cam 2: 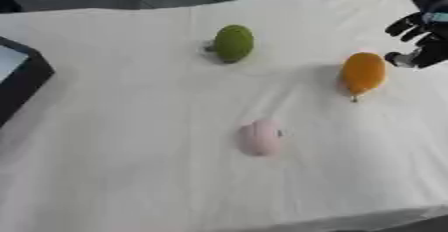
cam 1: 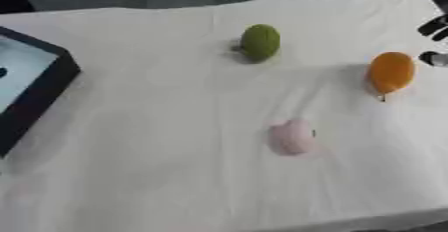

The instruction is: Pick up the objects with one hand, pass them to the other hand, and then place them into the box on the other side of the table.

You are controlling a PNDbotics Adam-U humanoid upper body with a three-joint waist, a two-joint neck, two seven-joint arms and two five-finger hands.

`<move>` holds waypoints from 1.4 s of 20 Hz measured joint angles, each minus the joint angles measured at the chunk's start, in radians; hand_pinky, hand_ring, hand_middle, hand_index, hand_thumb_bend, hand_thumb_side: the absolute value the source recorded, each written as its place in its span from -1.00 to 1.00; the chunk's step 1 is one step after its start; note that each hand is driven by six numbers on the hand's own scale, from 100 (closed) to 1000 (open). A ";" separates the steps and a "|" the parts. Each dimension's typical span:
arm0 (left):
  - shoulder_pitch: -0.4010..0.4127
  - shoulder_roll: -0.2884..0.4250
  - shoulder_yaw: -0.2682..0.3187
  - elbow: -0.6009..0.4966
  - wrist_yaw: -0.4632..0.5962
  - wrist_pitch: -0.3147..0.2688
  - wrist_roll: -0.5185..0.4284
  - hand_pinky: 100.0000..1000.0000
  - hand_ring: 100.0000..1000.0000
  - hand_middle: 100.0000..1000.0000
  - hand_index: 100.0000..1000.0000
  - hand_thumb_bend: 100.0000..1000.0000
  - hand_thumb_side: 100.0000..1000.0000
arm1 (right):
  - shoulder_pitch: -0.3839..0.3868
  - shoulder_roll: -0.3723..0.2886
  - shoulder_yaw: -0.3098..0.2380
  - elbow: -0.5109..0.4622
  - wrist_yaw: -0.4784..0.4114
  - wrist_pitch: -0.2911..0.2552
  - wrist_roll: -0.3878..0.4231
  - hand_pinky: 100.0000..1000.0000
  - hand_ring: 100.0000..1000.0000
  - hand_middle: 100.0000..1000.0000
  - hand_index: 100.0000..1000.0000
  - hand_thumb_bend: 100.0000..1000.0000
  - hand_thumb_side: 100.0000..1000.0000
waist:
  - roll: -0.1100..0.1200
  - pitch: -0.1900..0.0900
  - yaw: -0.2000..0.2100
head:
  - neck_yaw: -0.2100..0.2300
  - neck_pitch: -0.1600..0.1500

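Three objects lie on the white cloth: a green round fruit [cam 1: 261, 41] at the back centre, an orange pear-shaped fruit [cam 1: 390, 72] at the right, and a pale pink one [cam 1: 292, 136] nearer the front. My right hand [cam 2: 422, 38] hovers at the right edge, just right of the orange fruit, fingers spread and relaxed, holding nothing and not touching it. The dark box [cam 1: 39, 93] with a light inside stands at the left edge. My left hand is out of sight.
The white cloth [cam 1: 157, 166] covers the whole table and is a little wrinkled. The table's front edge runs along the bottom of the right eye view. A dark floor lies beyond the far edge.
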 measured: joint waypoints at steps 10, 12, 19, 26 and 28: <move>0.005 -0.001 0.002 0.005 0.003 0.000 0.001 0.48 0.72 0.70 0.84 0.39 0.31 | -0.029 0.054 0.025 0.083 0.048 -0.027 -0.016 0.76 0.85 0.81 0.92 -0.45 -0.64 | 0.000 0.000 0.002 | -0.031 0.019; 0.006 -0.003 0.002 0.005 0.004 0.000 0.002 0.48 0.72 0.69 0.84 0.39 0.31 | -0.034 0.061 0.029 0.098 0.058 -0.030 -0.016 0.76 0.85 0.81 0.91 -0.45 -0.65 | 0.000 0.000 0.003 | -0.034 0.019; 0.006 -0.009 0.002 0.005 0.004 0.000 0.004 0.48 0.72 0.69 0.83 0.39 0.30 | -0.060 0.084 0.043 0.152 0.115 -0.042 -0.015 0.75 0.84 0.81 0.91 -0.39 -0.68 | 0.000 0.000 0.009 | -0.037 0.018; 0.006 -0.009 0.002 0.002 0.004 -0.001 0.004 0.47 0.71 0.67 0.81 0.39 0.30 | -0.086 0.115 0.056 0.182 0.186 -0.055 -0.044 0.73 0.78 0.70 0.90 -0.40 -0.73 | 0.003 0.000 0.014 | -0.038 0.016; 0.006 -0.010 0.001 0.000 0.004 -0.001 0.003 0.47 0.71 0.67 0.81 0.39 0.30 | -0.090 0.126 0.060 0.190 0.195 -0.056 -0.051 0.72 0.75 0.64 0.88 -0.40 -0.75 | 0.003 0.000 0.014 | -0.038 0.013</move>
